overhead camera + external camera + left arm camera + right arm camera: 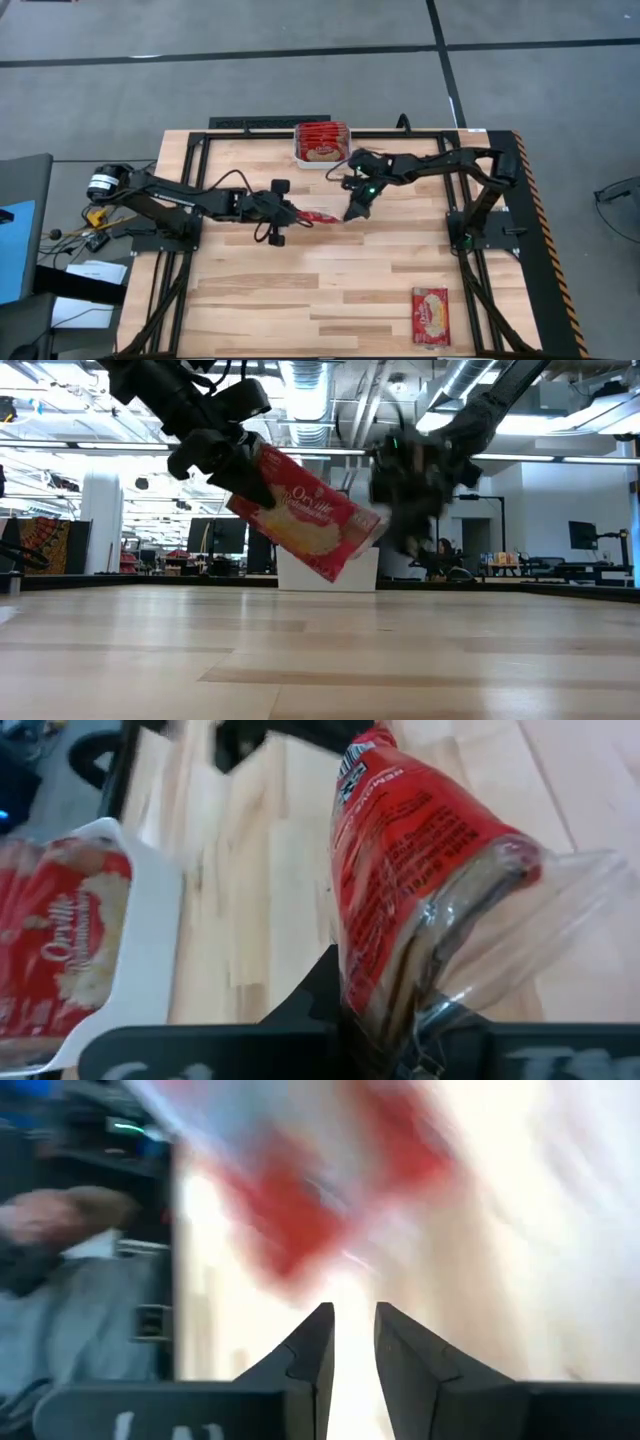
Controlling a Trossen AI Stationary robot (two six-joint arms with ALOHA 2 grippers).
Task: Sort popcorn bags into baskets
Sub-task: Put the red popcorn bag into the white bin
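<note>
The white basket (pixel 321 155) stands at the desk's (pixel 300 300) far edge, midway across it, and is filled with red popcorn packets (pixel 321 137) standing on edge in a row; the left wrist view shows one of them flat against the basket wall (pixel 150 930).

In front of the basket, the left gripper (pixel 292 211) has its jaws closed on the end of one popcorn bag (pixel 322 216) (pixel 305 510), held clear above the desk and tilted, its free end drooping toward the right arm. The right gripper (pixel 353 212) hangs just beside that free end; its jaws stand a narrow gap apart with nothing between them (pixel 352 1342), apart from the bag in the low view.

One more packet (pixel 430 314) lies flat near the desk's near right corner, well apart from both arms. The broad middle and near left of the desk are bare wood.
</note>
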